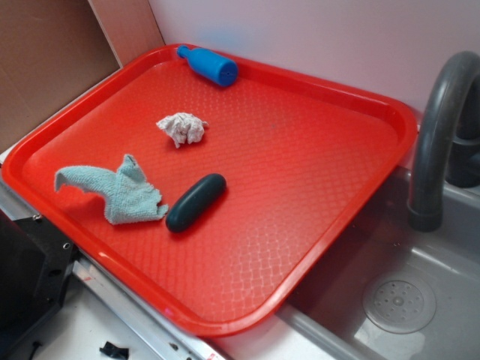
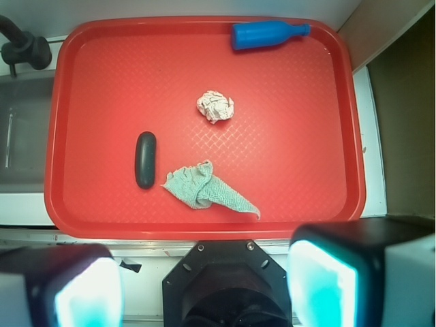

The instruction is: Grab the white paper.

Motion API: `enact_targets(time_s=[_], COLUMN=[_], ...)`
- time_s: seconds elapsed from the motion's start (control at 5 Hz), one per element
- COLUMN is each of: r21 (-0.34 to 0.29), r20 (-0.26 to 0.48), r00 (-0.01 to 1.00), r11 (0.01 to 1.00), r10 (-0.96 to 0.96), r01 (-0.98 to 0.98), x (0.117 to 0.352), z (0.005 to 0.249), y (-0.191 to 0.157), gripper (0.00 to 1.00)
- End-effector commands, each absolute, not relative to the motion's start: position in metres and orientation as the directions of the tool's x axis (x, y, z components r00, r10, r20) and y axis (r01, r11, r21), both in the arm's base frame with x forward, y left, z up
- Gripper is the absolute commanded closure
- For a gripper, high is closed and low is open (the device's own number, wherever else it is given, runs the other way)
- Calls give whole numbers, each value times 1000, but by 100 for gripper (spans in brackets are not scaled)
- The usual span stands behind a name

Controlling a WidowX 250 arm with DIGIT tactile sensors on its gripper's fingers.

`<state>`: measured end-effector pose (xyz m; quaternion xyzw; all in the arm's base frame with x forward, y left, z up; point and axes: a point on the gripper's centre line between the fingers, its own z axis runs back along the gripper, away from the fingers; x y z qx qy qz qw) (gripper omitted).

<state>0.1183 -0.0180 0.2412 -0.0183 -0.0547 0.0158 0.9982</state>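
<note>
A small crumpled white paper (image 1: 182,128) wad sits alone on a red tray (image 1: 337,225), toward the far middle of it in the exterior view. Nothing touches it, and bare tray surface rings it on every side, so a descent from straight above looks unobstructed.

Nearest to it, toward the tray's front, lie a light-teal cloth rag (image 1: 116,191), bunched and partly flat, and a dark oblong object (image 1: 196,202), whose exact nature the views do not settle. The rag's tip is just beside the dark object's end, possibly touching. Both are apart from the paper. A blue plastic bottle (image 1: 209,65) lies on its side against the tray's far rim, also clear of the paper.

The tray's raised rim keeps everything contained; one corner hangs over a grey sink (image 1: 420,315), where a dark curved faucet (image 1: 439,127) rises close to the tray's edge, the one tall obstacle nearby.

In the wrist view the end effector (image 2: 204,286) hangs high, over the tray's near edge, its two pale fingers (image 2: 320,286) spread wide apart and holding nothing. The paper (image 2: 215,106) lies ahead of it, well apart. The grasp seems not yet begun; the open space should allow a direct approach.
</note>
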Motion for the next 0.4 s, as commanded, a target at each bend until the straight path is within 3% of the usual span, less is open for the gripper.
enact_targets(time_s=[0.0,0.2], r21=[-38,-68], r20=[109,175], r00=[994,951], r11=[999,966], r10=[34,257], r01=[-30,-249], x=[118,125], z=[241,233], y=[-18,-15], gripper=[0,0])
